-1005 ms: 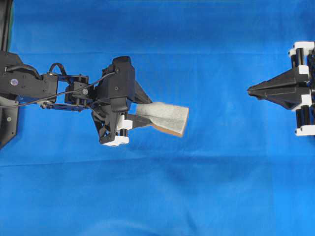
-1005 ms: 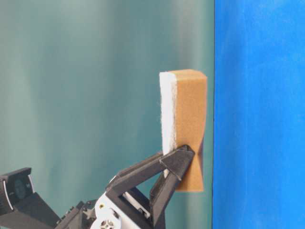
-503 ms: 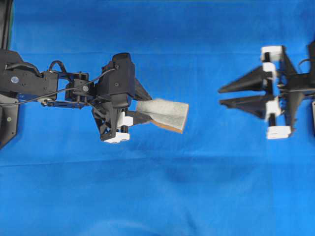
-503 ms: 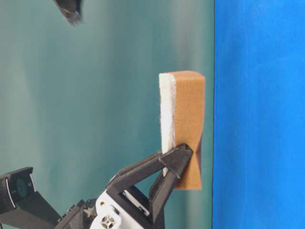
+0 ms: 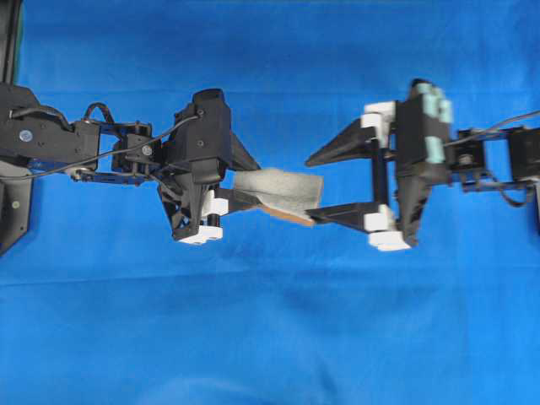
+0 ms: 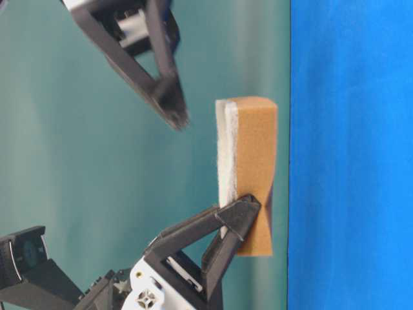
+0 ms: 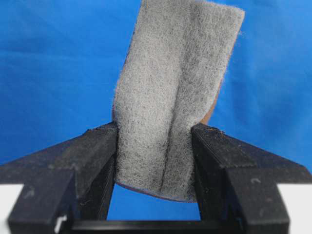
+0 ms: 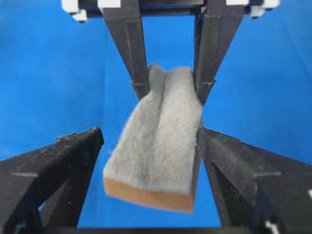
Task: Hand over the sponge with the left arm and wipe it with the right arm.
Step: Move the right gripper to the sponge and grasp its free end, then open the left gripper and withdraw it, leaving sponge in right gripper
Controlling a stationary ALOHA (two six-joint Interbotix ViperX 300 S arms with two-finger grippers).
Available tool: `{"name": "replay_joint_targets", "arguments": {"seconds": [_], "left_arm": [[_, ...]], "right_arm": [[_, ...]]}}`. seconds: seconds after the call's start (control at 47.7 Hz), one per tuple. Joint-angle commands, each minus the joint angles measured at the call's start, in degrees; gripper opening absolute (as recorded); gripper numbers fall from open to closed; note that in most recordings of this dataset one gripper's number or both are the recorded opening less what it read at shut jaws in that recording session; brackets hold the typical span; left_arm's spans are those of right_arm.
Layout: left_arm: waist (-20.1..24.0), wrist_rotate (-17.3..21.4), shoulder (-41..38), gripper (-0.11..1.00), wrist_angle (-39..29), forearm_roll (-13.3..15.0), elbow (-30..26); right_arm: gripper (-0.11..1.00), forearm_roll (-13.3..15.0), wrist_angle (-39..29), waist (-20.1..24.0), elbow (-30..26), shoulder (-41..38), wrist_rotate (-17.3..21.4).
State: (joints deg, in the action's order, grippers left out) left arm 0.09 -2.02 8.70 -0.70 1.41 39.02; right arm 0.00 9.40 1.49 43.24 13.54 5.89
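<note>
The right end effector [image 5: 314,184] has advanced, spread apart, astride the fibrous sponge [image 5: 283,191] pinched by the left end effector [image 5: 249,181].

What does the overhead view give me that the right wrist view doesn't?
Only overhead: both grippers and forearms, the left arm and the right arm facing each other over the blue cloth, with the right gripper open at the sponge's free end.

Only right wrist: the sponge's tan end face, and one right finger close beside its edge while the other finger stands clear.

Both: the left gripper pinching the sponge's near end, grey side up.
</note>
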Motion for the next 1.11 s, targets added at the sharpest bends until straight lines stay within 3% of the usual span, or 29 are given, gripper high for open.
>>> {"name": "replay_joint_targets", "arguments": {"seconds": [0.0, 0.356, 0.733, 0.838, 0.922, 1.005, 1.089], "left_arm": [[0.09, 0.09, 0.79, 0.39, 0.18, 0.09, -0.62], [0.09, 0.26, 0.7, 0.39, 0.26, 0.09, -0.79], [0.09, 0.62, 0.7, 0.39, 0.97, 0.09, -0.88], [-0.09, 0.53, 0.7, 0.39, 1.58, 0.09, -0.88], [-0.18, 0.53, 0.7, 0.3, 2.11, 0.09, -0.88], [-0.18, 0.62, 0.7, 0.29, 2.46, 0.09, -0.88], [-0.18, 0.88, 0.79, 0.27, 2.55, 0.09, -0.97]], "right_arm": [[0.74, -0.09, -0.88, -0.09, -3.43, -2.29, 0.09], [0.74, -0.09, -3.52, -0.09, -7.38, -9.05, 0.44], [0.72, 0.09, -4.31, -0.09, -7.73, -9.67, 0.09], [0.58, 0.18, -5.27, -0.18, -7.73, -9.67, -0.18], [0.38, 0.35, -5.89, -0.09, -7.73, -9.67, -0.35], [0.19, 0.53, -6.33, -0.18, -7.65, -9.58, -0.35], [0.16, 0.53, -6.42, -0.18, -7.56, -9.4, -0.35]]}}
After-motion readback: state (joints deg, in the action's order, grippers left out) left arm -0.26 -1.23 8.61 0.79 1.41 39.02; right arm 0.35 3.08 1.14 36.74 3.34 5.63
